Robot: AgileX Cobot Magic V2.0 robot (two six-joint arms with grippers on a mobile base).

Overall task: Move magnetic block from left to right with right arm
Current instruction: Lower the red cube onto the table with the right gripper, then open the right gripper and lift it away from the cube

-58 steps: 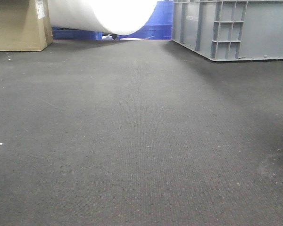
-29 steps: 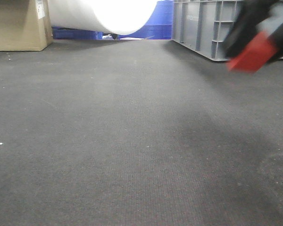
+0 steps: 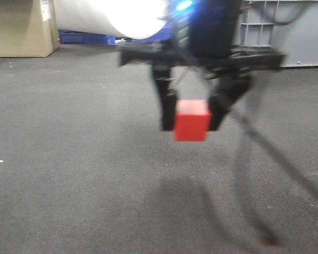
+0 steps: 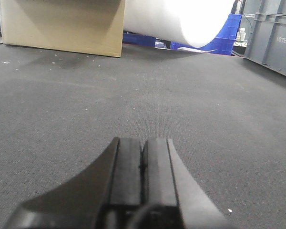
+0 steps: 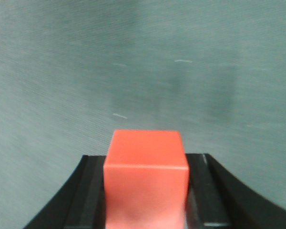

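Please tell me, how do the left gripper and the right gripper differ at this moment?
The right gripper holds the red magnetic block between its fingers; the left gripper holds nothing. The right gripper's fingers stand apart at the block's width; the left gripper's fingers are pressed together. Both have black fingers and are above the dark carpet.

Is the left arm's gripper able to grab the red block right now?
Probably not. The red block hangs in the air, clamped between the right gripper's fingers. The left gripper sits well above the dark mat with its jaws shut, and no block shows ahead of it.
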